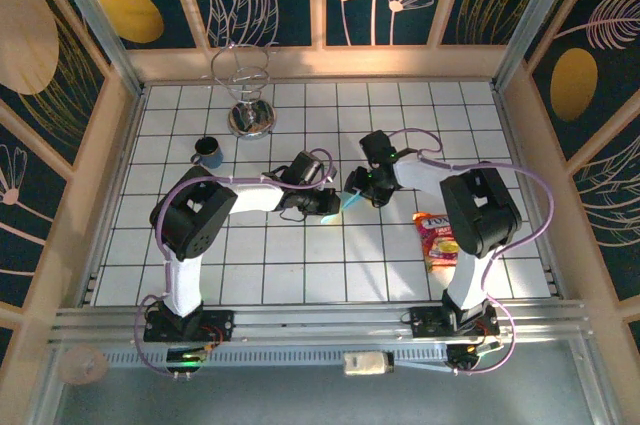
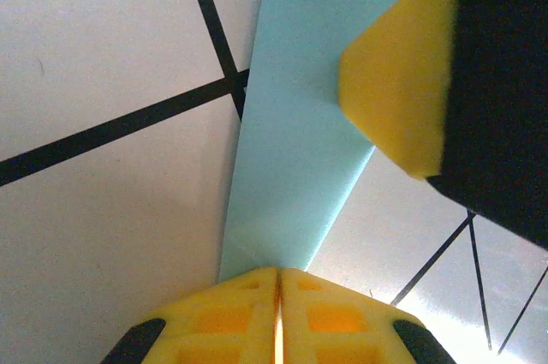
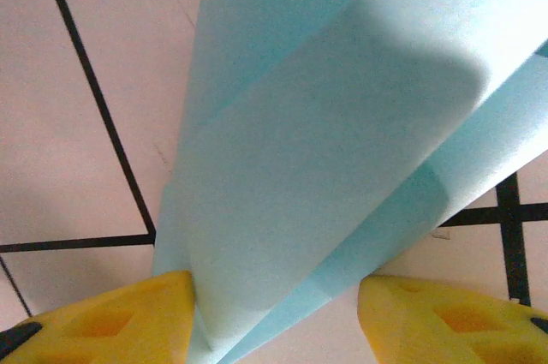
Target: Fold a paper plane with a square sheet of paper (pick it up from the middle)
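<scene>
The left gripper [image 2: 278,283] has its 2 yellow fingers pressed together on the narrow end of the light-blue paper plane [image 2: 291,167], at the middle of the tiled table [image 2: 103,235]. The right gripper [image 3: 274,325] straddles the plane's folds, its fingers set apart.

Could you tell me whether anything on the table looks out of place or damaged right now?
Only the orange-red snack packet stands out: it lies on the tiles beside the right arm and has no part in the folding. The light-blue paper, pinched by the left gripper with jaws shut, looks folded but untorn.
</scene>
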### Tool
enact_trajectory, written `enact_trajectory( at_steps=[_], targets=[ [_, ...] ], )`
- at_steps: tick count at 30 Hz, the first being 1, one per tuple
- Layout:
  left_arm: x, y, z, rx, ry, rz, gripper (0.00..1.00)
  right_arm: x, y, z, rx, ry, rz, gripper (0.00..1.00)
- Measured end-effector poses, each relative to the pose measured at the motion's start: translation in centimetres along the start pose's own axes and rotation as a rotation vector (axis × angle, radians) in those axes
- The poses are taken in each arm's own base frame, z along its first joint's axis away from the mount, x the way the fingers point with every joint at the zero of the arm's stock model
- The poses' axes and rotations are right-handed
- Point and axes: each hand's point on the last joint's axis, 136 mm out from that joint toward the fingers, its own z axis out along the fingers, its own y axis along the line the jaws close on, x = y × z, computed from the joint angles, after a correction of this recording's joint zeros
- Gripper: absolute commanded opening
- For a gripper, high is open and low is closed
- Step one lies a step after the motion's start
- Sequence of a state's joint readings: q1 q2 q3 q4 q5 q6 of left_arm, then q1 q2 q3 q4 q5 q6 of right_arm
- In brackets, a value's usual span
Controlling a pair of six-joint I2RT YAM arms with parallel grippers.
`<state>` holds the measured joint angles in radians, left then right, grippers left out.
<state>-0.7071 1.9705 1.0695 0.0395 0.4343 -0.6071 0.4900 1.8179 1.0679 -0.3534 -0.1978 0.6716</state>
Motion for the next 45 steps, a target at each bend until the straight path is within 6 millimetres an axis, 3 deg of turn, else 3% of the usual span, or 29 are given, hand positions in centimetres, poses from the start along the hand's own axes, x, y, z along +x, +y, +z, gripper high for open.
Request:
enact_trajectory(
  at_steps=[4, 8, 13, 19, 29, 45],
  targets=[
    [-0.1, 0.1, 0.0, -0.009, 0.000, -0.002, 0.10, -0.5, -0.1, -0.9, -0.051, -0.050, -0.001, 0.58],
    [-0.1, 0.2, 0.0, -0.016, -0.002, -0.002, 0.10, -1.9, -0.4, -3.5, -0.112, -0.141, 0.013, 0.52],
    [-0.1, 0.2, 0.0, -0.021, -0.003, -0.003, 0.09, -3.0, 3.2, -6.1, -0.264, -0.212, -0.043, 0.39],
    [-0.1, 0.2, 0.0, -0.022, -0.003, -0.002, 0.09, -2.0, 5.8, -4.5, -0.320, -0.163, -0.097, 0.28],
    [-0.1, 0.2, 0.0, -0.022, -0.003, -0.003, 0.10, -1.1, 4.5, -0.6, -0.269, -0.074, -0.072, 0.24],
    [-0.2, 0.2, -0.1, -0.025, -0.003, -0.004, 0.10, -0.8, 3.6, -0.2, -0.230, -0.062, -0.059, 0.22]
  ],
)
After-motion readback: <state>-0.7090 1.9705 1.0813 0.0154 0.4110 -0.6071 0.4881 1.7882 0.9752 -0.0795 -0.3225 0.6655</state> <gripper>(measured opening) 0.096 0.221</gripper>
